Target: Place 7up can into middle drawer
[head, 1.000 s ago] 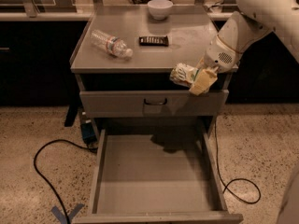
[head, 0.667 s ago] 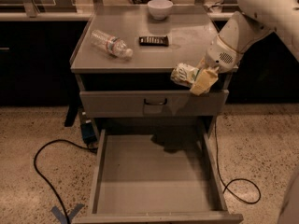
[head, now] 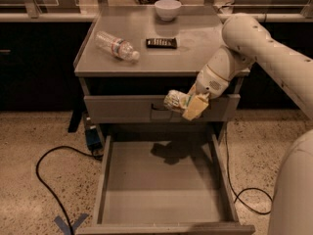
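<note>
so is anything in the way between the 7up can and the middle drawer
Nothing visible. The end effector grips the 7up can in front of the upper drawer front, above the open middle drawer, with only open air between them. The water bottle lies up on the cabinet top, out of the path.

Speckled tan floor [head: 39, 131], black cable [head: 41, 180] looping across it, blue tape cross [head: 71, 224] near the bottom edge. Grey metal table [head: 195, 48] at centre, dark cabinets [head: 34, 67] behind under a pale counter [head: 39, 17]. Dim warm light. End effector [head: 188, 104] grips the 7up can [head: 175, 101] before the closed drawer front [head: 122, 109].
</note>
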Robot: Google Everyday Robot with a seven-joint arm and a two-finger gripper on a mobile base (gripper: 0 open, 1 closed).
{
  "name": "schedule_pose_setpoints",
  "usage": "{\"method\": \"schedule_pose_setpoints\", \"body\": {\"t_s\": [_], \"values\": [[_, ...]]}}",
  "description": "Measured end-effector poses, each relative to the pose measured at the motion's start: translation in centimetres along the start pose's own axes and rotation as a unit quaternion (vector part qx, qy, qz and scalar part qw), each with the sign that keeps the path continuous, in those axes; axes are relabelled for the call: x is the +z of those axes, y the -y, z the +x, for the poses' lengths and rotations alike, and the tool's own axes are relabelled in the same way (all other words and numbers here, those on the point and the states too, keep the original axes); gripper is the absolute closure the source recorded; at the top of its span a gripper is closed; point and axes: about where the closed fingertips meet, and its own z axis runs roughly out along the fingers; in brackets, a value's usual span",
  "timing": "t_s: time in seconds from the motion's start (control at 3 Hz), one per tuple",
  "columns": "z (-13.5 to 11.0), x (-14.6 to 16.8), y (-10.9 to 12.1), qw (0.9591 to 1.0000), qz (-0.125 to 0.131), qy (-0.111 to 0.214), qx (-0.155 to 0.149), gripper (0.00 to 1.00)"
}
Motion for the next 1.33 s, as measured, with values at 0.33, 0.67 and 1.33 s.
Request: {"method": "schedule_pose_setpoints", "body": {"t_s": [0.33, 0.67, 1.33], "values": [[1.1, 3.9, -0.2, 0.9989, -0.043, 0.014, -0.013, 1.00], [1.2, 4.8, -1.0, 0.9988, -0.028, 0.013, -0.038, 1.00], [1.2, 5.6, -1.7, 0.9987, -0.023, 0.008, -0.046, 1.00]]}}
